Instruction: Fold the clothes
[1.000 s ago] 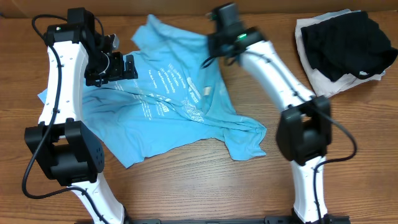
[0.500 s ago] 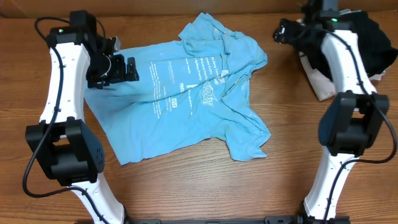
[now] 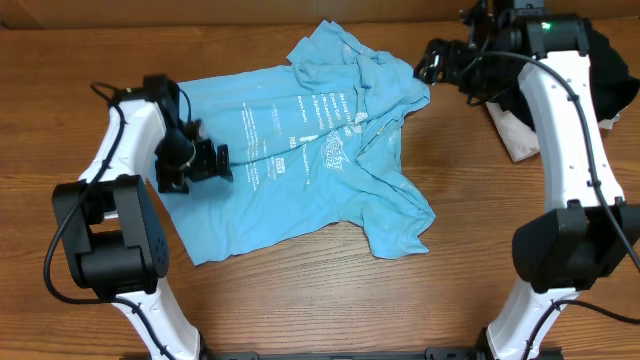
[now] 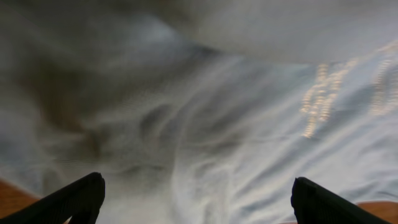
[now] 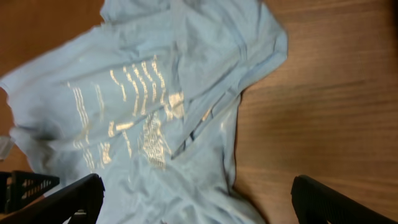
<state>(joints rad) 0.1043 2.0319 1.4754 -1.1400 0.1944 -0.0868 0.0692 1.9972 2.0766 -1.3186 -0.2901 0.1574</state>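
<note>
The clothes, a light blue T-shirt (image 3: 310, 165) with white print facing up, lies rumpled across the middle of the table. My left gripper (image 3: 220, 163) hovers over its left side. In the left wrist view the left gripper (image 4: 199, 200) is open, with blurred blue cloth (image 4: 205, 124) filling the space between its fingers. My right gripper (image 3: 432, 64) hangs above the table just off the shirt's back right corner. The right wrist view looks down on the printed shirt (image 5: 149, 112), and the right gripper (image 5: 199, 202) is open and holds nothing.
A black garment (image 3: 605, 55) lies on a white one (image 3: 518, 138) at the back right corner, behind the right arm. Bare wood (image 3: 300, 300) runs along the table's front edge.
The right gripper let go of the shirt, swung to the back right, then came back toward it. The shirt shifted right and lies flatter. The left gripper moved toward the front along the shirt's left side.
</note>
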